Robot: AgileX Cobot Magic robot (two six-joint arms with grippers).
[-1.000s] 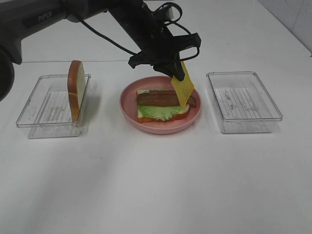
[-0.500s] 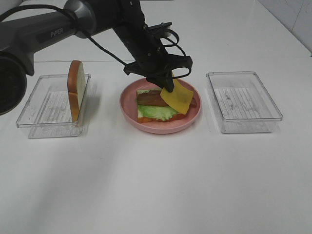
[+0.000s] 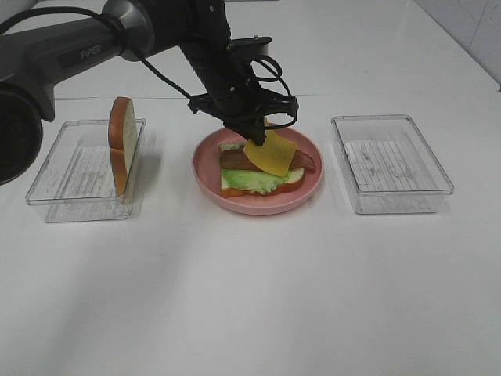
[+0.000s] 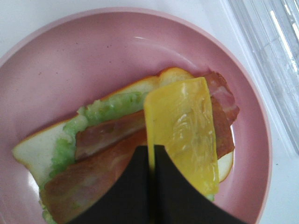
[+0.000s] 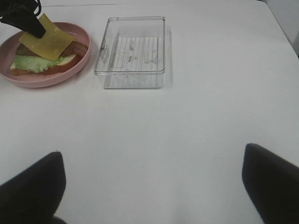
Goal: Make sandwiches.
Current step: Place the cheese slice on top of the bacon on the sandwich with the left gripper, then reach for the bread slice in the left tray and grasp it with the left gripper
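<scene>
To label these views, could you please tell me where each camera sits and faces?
Exterior high: mounted high, facing down on the table; shows the left arm reaching to the plate.
Left wrist: on the left arm, looking down at the cheese over the plate; left gripper shut on it.
Right wrist: low over the table, facing the right tray; open right gripper shows.
All three share the plate and cheese.
</scene>
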